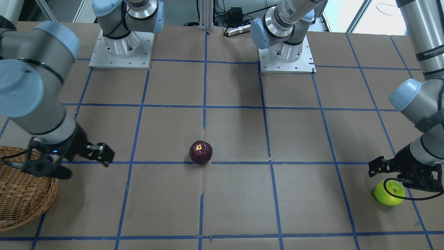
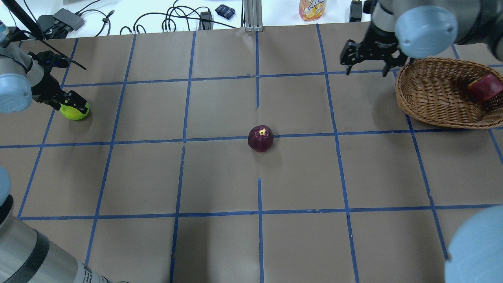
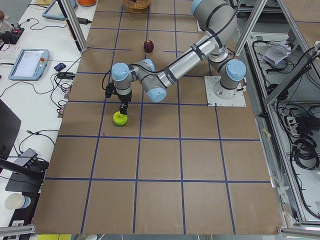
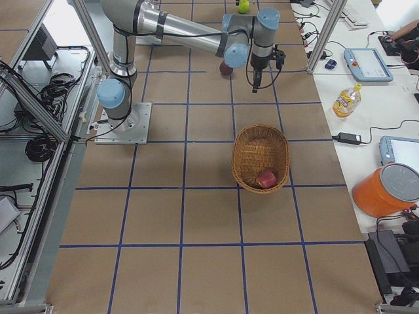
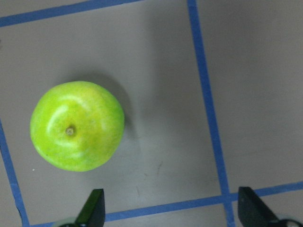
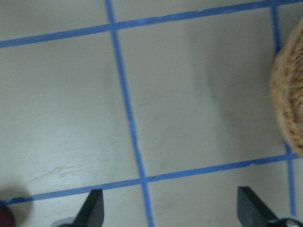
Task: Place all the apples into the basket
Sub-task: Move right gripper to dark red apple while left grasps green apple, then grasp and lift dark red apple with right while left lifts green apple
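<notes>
The lime green apple (image 5: 77,126) sits on the table at the robot's far left (image 2: 74,111). My left gripper (image 2: 63,100) hovers just above it, open and empty; in the left wrist view the apple lies off toward the left fingertip (image 5: 94,208). The dark maroon apple (image 2: 260,138) sits alone at the table's middle. The red apple (image 2: 485,87) lies inside the wicker basket (image 2: 432,114) at the right. My right gripper (image 2: 367,68) is open and empty, above the table beside the basket's left rim (image 6: 289,99).
Brown paper with a grid of blue tape (image 2: 257,177) covers the table. Both arm bases (image 1: 121,52) stand at the robot's side. Cables, a bottle (image 2: 312,8) and tablets lie on the white benches beyond the far edge.
</notes>
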### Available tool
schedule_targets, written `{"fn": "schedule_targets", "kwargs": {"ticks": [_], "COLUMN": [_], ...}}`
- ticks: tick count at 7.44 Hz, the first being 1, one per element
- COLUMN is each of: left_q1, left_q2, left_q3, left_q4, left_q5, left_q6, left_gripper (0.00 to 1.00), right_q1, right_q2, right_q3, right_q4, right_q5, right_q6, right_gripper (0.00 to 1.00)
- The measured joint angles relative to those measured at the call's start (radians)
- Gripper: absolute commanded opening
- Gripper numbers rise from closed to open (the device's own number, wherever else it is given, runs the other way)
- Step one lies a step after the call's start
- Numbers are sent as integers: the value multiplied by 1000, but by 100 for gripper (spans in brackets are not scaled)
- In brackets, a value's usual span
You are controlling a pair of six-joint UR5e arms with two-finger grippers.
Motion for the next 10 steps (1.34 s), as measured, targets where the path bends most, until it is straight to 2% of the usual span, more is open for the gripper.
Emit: {"fn": "schedule_targets", "kwargs": {"ticks": [2, 4, 10], "left_q1": [4, 5, 27], "left_q2": [-46, -86, -152], "left_q3": [54, 95, 120], "left_q4": [12, 13, 15], "left_q5": [0, -1, -7], "left_q6": [16, 36, 89], "left_gripper": [100, 100, 100], "right_q1": [148, 226, 310], "right_q2": [26, 73, 191], "right_q3": [2, 3, 4], "right_q4": [6, 5, -32], "right_q5": [69, 99, 164], "right_q6": [184, 242, 331], "right_gripper": [100, 100, 100]}}
